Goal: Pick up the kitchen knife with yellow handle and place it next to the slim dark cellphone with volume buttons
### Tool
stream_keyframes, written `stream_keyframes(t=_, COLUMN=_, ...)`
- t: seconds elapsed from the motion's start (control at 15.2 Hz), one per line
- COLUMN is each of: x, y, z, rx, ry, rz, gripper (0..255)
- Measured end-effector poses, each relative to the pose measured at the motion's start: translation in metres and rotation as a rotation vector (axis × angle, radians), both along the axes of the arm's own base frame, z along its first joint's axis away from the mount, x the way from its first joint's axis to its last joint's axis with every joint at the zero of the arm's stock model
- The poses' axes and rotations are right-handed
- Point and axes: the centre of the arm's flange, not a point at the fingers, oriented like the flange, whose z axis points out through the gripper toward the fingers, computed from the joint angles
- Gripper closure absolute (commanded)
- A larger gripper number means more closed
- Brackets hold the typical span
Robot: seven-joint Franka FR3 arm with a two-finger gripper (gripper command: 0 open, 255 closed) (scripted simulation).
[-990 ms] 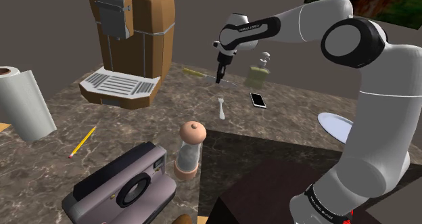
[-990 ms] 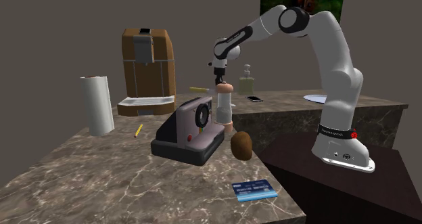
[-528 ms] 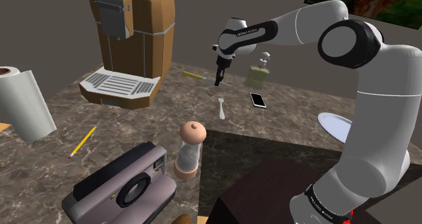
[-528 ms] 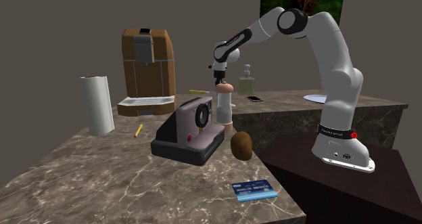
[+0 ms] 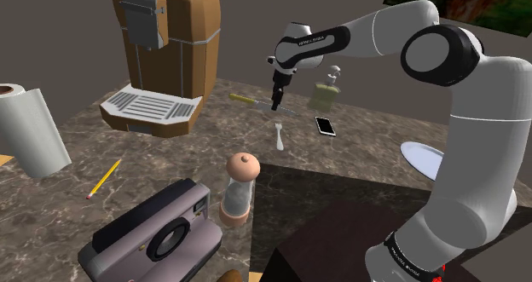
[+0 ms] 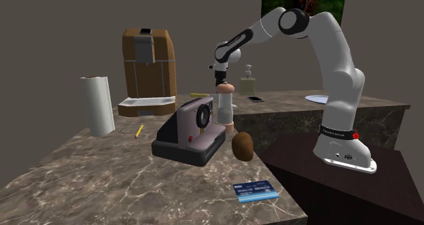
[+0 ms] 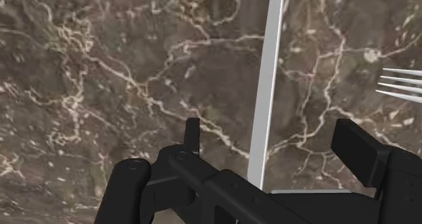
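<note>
Two fingers [image 7: 193, 131] of the gripper [image 5: 275, 102] are standing apart, straddling the blade.
The yellow-handled kitchen knife [image 5: 244, 96] is lying near the countertop's [image 5: 170, 155] back edge, with fork [image 5: 279, 136], cellphone [image 5: 325, 125] and soap dispenser [image 5: 326, 93] close by.

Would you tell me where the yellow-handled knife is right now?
In the shoulder view, the knife lies on the counter beneath the gripper, between the coffee machine and the cellphone.
</note>
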Motion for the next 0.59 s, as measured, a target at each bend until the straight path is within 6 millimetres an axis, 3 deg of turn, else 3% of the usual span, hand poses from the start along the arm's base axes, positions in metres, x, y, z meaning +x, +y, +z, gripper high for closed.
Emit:
stream_keyframes(t=0.13, x=-0.001, y=-0.001, z=0.006, rx=0.0, ry=0.0, rz=0.0, gripper=0)
stream_keyframes(t=0.4, x=-0.002, y=-0.001, z=0.043, rx=0.0, ry=-0.001, rz=0.0, gripper=0)
stream_keyframes(t=0.59, x=-0.002, y=-0.001, z=0.049, rx=0.0, ry=-0.001, rz=0.0, gripper=0)
